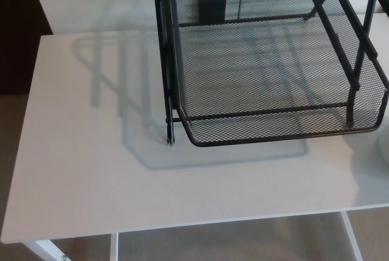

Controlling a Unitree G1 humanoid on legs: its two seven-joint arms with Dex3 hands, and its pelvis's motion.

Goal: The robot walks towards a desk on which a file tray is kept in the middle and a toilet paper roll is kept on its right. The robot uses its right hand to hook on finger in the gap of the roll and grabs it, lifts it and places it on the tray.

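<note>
Evidently the file tray (273,137) stood bare on the desk (79,151), its low front facing the robot for easy placing; neither hand showed, so I could not tell their fingers' state.

The file tray (273,128) is set on the counter (91,170), over its right and far part, and is carried on upright posts. The left front post (169,133) is planted near the counter's middle. A small block (211,8) is seen through the tray's mesh, behind its far left corner. A sliver of an object (384,148) is cut off at the right edge, just right of the tray's near corner. The floor (243,240) is seen below the counter's near edge.
</note>
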